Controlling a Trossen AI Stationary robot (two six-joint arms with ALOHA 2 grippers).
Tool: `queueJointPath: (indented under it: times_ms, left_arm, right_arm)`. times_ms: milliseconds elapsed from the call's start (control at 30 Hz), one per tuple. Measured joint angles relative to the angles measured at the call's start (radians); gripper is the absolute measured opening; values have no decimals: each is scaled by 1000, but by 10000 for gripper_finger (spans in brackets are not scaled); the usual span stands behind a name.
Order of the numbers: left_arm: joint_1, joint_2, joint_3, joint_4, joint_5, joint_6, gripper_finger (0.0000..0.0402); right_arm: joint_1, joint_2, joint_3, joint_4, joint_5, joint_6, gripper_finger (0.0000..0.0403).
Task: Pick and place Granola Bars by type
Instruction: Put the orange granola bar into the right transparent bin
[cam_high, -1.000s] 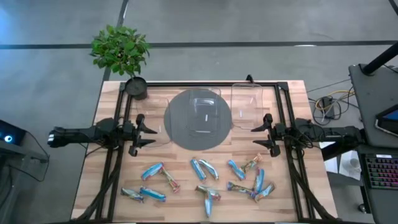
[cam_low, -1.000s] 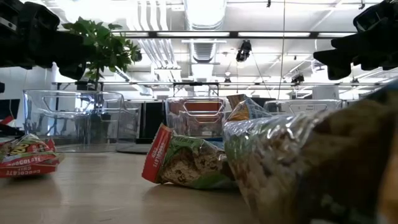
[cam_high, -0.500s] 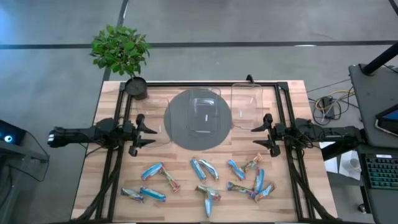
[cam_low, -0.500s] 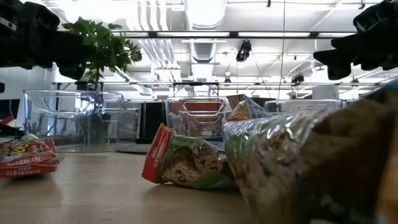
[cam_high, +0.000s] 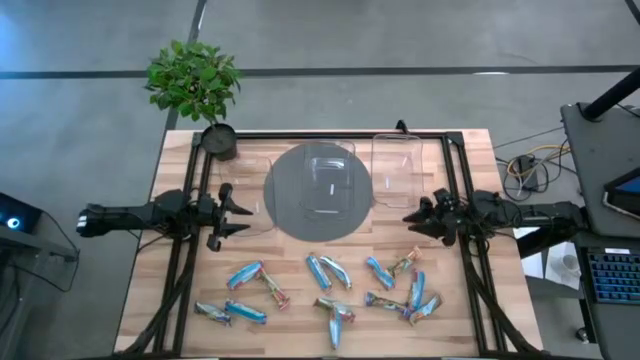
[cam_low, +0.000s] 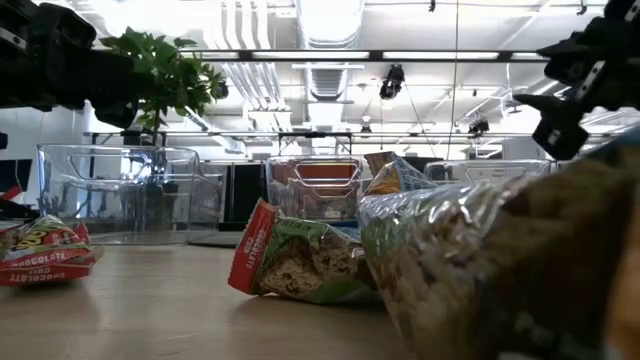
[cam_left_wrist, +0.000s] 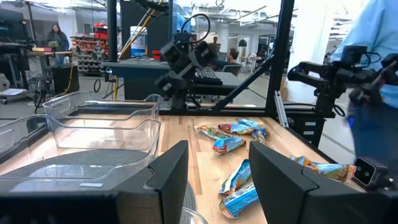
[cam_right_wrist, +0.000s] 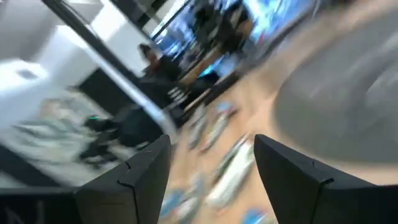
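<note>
grey floor (cam_high: 400, 30) around the wooden table (cam_high: 290, 320), ceiling ducts (cam_low: 320, 60) and bright lights overhead.

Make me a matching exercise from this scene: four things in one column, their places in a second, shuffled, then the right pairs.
Things:
1. potted plant
2. grey round mat
3. Granola Bars
4. right gripper

Places:
A. scattered along the near part of the table
B. far left corner of the table
C. middle of the table, under a clear container
D. above the table's right side, jaws open

Pairs: 1-B, 2-C, 3-A, 4-D
</note>
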Motion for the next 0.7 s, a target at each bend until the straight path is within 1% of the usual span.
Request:
queueJointPath:
  times_ms: [67, 100, 233, 300, 333, 400, 500, 600, 700]
  left_arm:
    - [0, 0, 0, 0, 0, 0, 154]
    - [0, 0, 0, 0, 0, 0, 154]
    - [0, 0, 0, 0, 0, 0, 154]
    - [0, 0, 0, 0, 0, 0, 154]
    - [0, 0, 0, 0, 0, 0, 154]
    - [0, 0, 0, 0, 0, 0, 154]
    - [0, 0, 0, 0, 0, 0, 154]
    - [0, 0, 0, 0, 0, 0, 154]
    - [0, 0, 0, 0, 0, 0, 154]
  right_arm:
    - [20, 50, 0, 8, -67, 92, 221]
    - [32, 78, 0, 10, -84, 121, 221]
    - [77, 186, 0, 13, -91, 214, 221]
    - [94, 228, 0, 43, -92, 247, 221]
    - [103, 248, 0, 78, -101, 245, 221]
    - [121, 282, 0, 109, -158, 229, 221]
    - [146, 342, 0, 72, -223, 210, 221]
    - [184, 409, 5, 11, -228, 198, 221]
    - [219, 487, 62, -72, -177, 174, 218]
